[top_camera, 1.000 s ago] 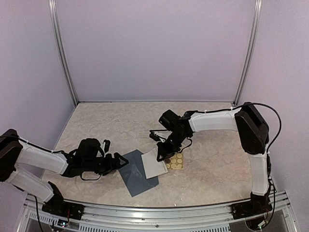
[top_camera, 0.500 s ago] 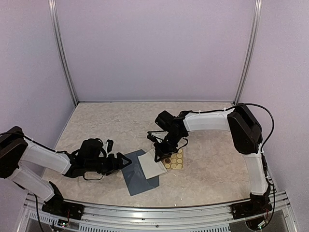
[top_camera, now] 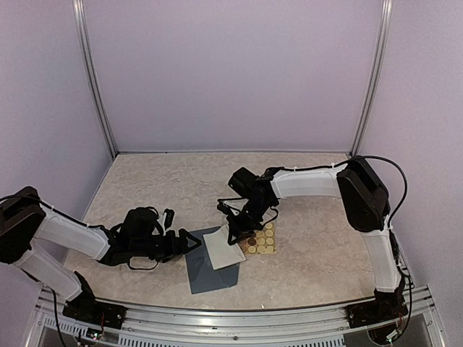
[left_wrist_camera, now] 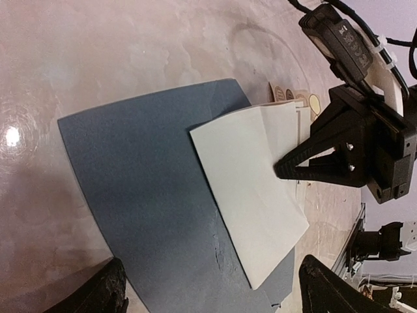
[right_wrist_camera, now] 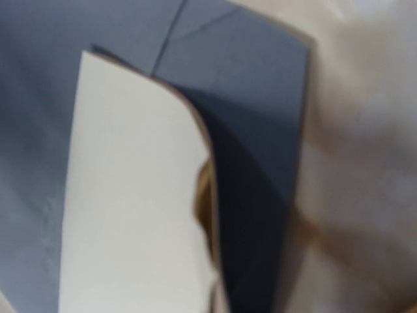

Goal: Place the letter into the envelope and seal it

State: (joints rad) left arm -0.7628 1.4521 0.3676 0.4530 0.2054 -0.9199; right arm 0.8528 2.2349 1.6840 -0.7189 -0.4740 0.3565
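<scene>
Dragging leftward: my right gripper [top_camera: 230, 230], clamped shut on the letter [top_camera: 223, 249], has slid it off the sticker sheet [top_camera: 262, 240] and further across the envelope [top_camera: 202, 271]. Left gripper [top_camera: 189, 242] gapes empty beside the envelope. I judge insertion not yet begun.

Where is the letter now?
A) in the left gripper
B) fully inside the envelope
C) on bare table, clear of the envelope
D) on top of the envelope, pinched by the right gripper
D: the letter lies over the envelope, with the right gripper shut on its edge.
</scene>
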